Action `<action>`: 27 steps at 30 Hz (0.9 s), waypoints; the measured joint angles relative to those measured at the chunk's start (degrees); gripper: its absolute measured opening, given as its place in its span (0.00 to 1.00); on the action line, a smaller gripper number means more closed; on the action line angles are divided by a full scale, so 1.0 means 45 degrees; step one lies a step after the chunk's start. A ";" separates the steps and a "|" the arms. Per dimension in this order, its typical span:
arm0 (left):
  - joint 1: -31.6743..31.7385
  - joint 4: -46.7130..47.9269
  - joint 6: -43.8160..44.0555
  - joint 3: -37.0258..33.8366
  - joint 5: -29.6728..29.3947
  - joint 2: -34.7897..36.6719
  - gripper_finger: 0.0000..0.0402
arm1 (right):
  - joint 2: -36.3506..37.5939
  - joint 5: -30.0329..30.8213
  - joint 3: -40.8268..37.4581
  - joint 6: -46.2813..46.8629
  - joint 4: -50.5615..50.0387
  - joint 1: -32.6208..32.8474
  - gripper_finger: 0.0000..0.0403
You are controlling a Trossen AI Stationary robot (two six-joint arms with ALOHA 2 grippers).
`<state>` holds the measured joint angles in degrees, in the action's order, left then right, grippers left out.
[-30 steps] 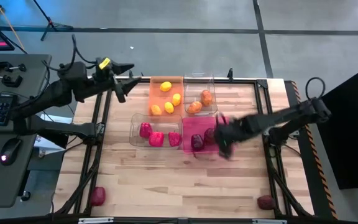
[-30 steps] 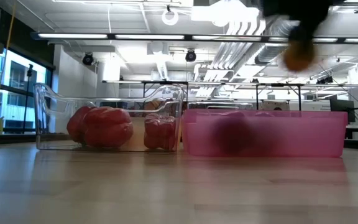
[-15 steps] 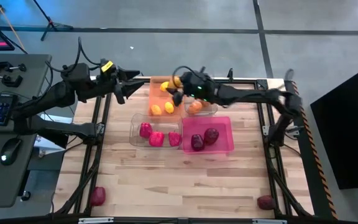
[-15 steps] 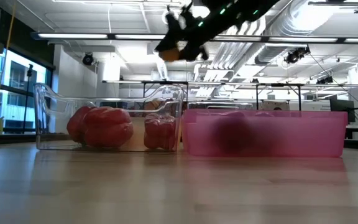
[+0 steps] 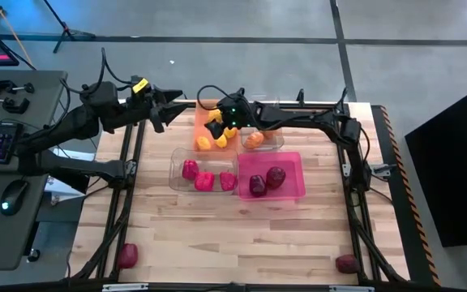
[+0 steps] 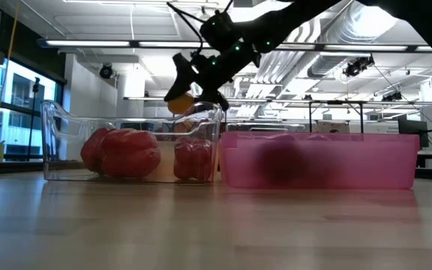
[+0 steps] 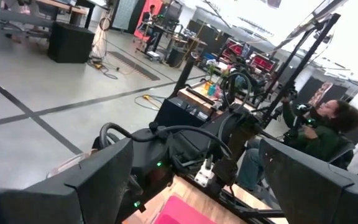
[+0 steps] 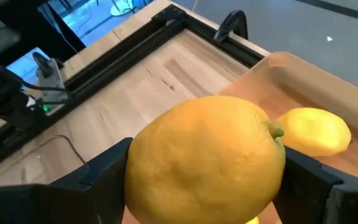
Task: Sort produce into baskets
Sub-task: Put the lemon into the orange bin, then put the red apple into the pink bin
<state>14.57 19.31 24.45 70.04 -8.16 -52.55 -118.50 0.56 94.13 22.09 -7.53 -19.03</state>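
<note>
Right gripper (image 5: 217, 123) reaches across, over orange basket (image 5: 203, 113), jaws clamping yellow lemon (image 8: 207, 162); left gripper (image 5: 169, 107) waits wide open beside the table.

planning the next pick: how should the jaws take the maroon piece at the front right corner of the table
Judging by the high view, come straight down on the maroon piece and close across its round middle. It lies alone on the bare table, but the black frame rail runs close on its right. Its finer shape is too small to tell.
</note>
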 joint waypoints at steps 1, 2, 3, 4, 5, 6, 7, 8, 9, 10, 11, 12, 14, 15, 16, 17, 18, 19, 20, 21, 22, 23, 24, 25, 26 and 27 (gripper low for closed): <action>0.0000 -0.0003 -0.0004 0.0000 -0.0016 0.0000 0.84 | 0.0000 -0.0005 0.0000 0.0002 0.0006 -0.0040 0.72; 0.0000 -0.0007 -0.0011 0.0000 -0.0016 0.0004 0.84 | 0.0000 -0.0005 0.0001 0.0066 0.0074 -0.0087 0.72; 0.0000 -0.0021 -0.0015 0.0000 -0.0016 0.0014 0.84 | 0.0005 -0.0005 0.0014 0.0177 0.0117 -0.0125 0.72; 0.0000 -0.0019 -0.0010 0.0000 -0.0016 0.0014 0.84 | 0.0010 -0.0014 0.0015 0.0327 0.0144 -0.0180 0.72; 0.0000 -0.0014 -0.0006 0.0000 -0.0016 0.0014 0.84 | 0.0010 -0.0019 0.0015 0.0533 0.0185 -0.0239 0.73; 0.0000 -0.0007 -0.0010 0.0000 -0.0016 0.0010 0.84 | 0.0010 -0.0021 0.0015 0.0756 0.0203 -0.0307 0.73; 0.0000 -0.0005 -0.0015 0.0000 -0.0016 0.0005 0.84 | 0.0010 -0.0027 0.0015 0.0895 0.0212 -0.0374 0.74; 0.0000 -0.0005 -0.0015 0.0000 -0.0016 0.0005 0.84 | 0.0010 -0.0110 0.0015 0.0992 0.0244 -0.0439 0.76; 0.0000 -0.0007 -0.0010 0.0000 -0.0016 0.0007 0.84 | 0.0010 -0.0291 0.0015 0.1062 0.0255 -0.0504 0.78; 0.0000 -0.0009 -0.0012 0.0000 -0.0016 0.0009 0.84 | 0.0010 -0.0531 0.0015 0.1100 0.0236 -0.0583 0.81; 0.0000 -0.0009 -0.0017 0.0000 -0.0016 0.0009 0.84 | 0.0010 -0.0820 0.0015 0.1096 0.0205 -0.0659 0.84; 0.0000 -0.0009 -0.0025 0.0000 -0.0016 0.0009 0.84 | 0.0010 -0.1096 0.0015 0.1101 0.0186 -0.0717 0.88; 0.0000 -0.0005 -0.0025 0.0000 -0.0016 0.0009 0.84 | 0.0010 -0.1270 0.0015 0.1327 0.0207 -0.0826 0.95; 0.0000 -0.0005 -0.0108 0.0000 -0.0018 0.0009 0.84 | 0.0017 -0.1243 0.0015 0.1472 0.0264 -0.0882 0.97; 0.0000 -0.0005 -0.0200 0.0000 -0.0021 0.0009 0.84 | 0.0046 -0.1241 0.0015 0.1600 0.0322 -0.0941 0.97; 0.0000 0.0000 -0.0279 0.0000 -0.0021 0.0009 0.84 | 0.0077 -0.1239 0.0015 0.1660 0.0361 -0.1013 0.96; 0.0000 0.0005 -0.0346 0.0000 -0.0021 0.0009 0.84 | 0.0097 -0.1239 0.0015 0.1658 0.0514 -0.1090 0.95; 0.0000 0.0005 -0.0355 0.0000 -0.0021 0.0009 0.84 | 0.0163 -0.1252 0.0015 0.1650 0.0622 -0.1206 0.94; 0.0000 0.0013 -0.0361 0.0000 -0.0021 0.0009 0.84 | 0.0249 -0.1309 0.0015 0.1647 0.0586 -0.1316 0.93; 0.0000 0.0013 -0.0404 0.0000 -0.0021 0.0009 0.84 | 0.0365 -0.1503 0.0015 0.1599 0.0583 -0.1466 0.92; 0.0000 0.0016 -0.0500 0.0000 -0.0021 0.0009 0.84 | 0.0505 -0.1727 0.0015 0.1428 0.0585 -0.1620 0.92; 0.0000 0.0027 -0.0607 0.0000 -0.0021 0.0009 0.84 | 0.0677 -0.2081 0.0015 0.1272 0.0534 -0.1802 0.92; 0.0000 0.0041 -0.0740 0.0000 -0.0021 0.0009 0.84 | 0.0865 -0.2469 0.0015 0.1041 0.0436 -0.2001 0.92; 0.0000 0.0040 -0.0827 0.0000 -0.0021 -0.0006 0.84 | 0.1081 -0.2831 0.0015 0.0853 0.0335 -0.2203 0.92; 0.0000 0.0029 -0.0874 0.0000 -0.0015 -0.0053 0.84 | 0.1323 -0.3120 0.0015 0.0669 0.0148 -0.2395 0.92; 0.0000 0.0032 -0.0889 0.0000 0.0041 -0.0111 0.84 | 0.1570 -0.3293 0.0015 0.0437 -0.0062 -0.2541 0.92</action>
<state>14.57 19.45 20.45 70.04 -7.97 -53.05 -111.43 -14.26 94.19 24.06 -7.81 -30.47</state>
